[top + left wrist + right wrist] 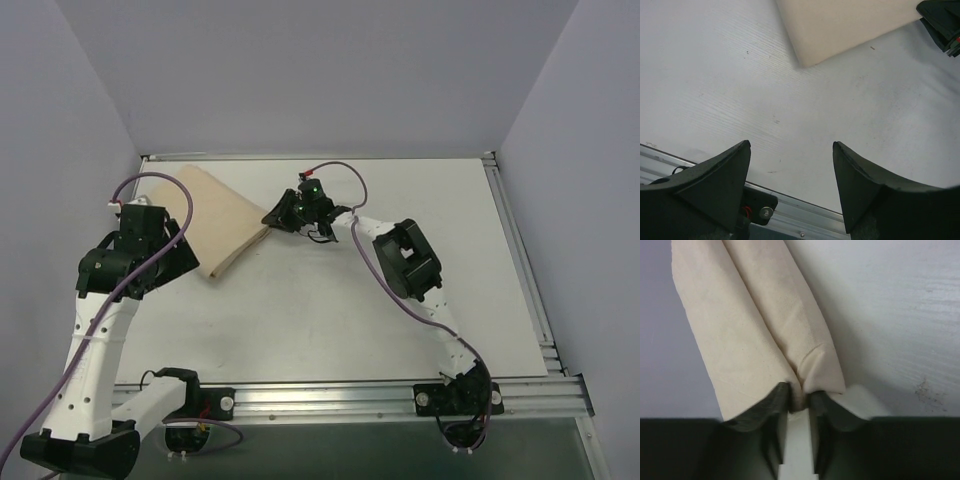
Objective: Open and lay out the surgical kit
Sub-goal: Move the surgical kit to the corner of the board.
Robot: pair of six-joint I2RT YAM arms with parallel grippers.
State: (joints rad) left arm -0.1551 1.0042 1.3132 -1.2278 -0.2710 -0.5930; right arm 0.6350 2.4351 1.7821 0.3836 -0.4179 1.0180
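Observation:
The beige cloth wrap [215, 222] lies folded at the back left of the table. My right gripper [278, 217] is shut on its right corner; in the right wrist view the fingertips [799, 402] pinch a fold of the cloth [755, 320]. My left gripper [150, 262] hovers open and empty near the wrap's front left side; in the left wrist view its jaws [791, 150] stand wide apart over bare table, with the wrap's corner [840, 25] ahead. The steel tray and the instruments are hidden.
The white table [400, 330] has a metal rail [350, 395] along its near edge, also in the left wrist view [790, 210]. Grey walls stand on three sides. The right arm's elbow [405, 260] stretches across the table's middle.

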